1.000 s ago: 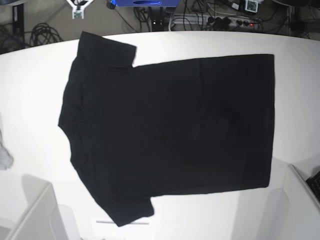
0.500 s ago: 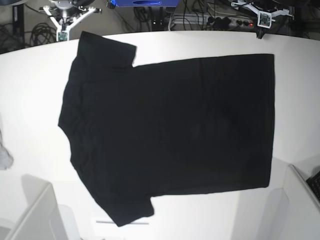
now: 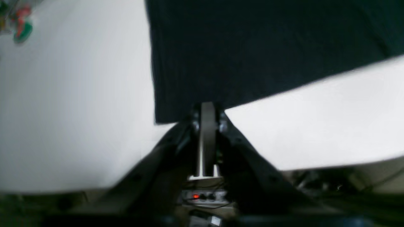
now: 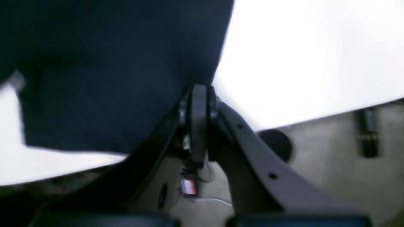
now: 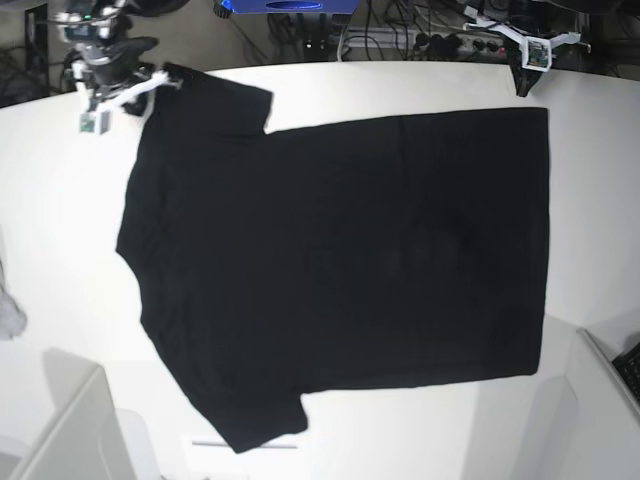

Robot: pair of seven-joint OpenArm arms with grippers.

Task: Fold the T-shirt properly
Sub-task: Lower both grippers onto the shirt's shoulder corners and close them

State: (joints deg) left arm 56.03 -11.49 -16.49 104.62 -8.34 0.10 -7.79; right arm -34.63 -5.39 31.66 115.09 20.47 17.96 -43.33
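Observation:
The black T-shirt (image 5: 340,250) lies flat on the white table (image 5: 60,200), collar side to the left and hem to the right, with no print showing. My right gripper (image 5: 160,86) is shut at the far sleeve's edge. In the right wrist view its shut tips (image 4: 199,93) overlap the sleeve's edge (image 4: 126,78). My left gripper (image 5: 521,80) is shut above the table's far edge, just behind the far hem corner. In the left wrist view its tips (image 3: 207,110) overlap the shirt's far side edge, near the hem corner (image 3: 252,47). The left one does not touch the cloth. I cannot tell whether the right one does.
A small grey-white cloth scrap (image 5: 8,315) lies at the table's left edge. White bins stand at the front left (image 5: 70,430) and front right (image 5: 600,400). Cables and a power strip (image 5: 450,42) lie behind the table.
Both arms have come in from behind the table. The right gripper has moved left and forward to the far sleeve. The left gripper has come to the far hem corner. The shirt has not moved.

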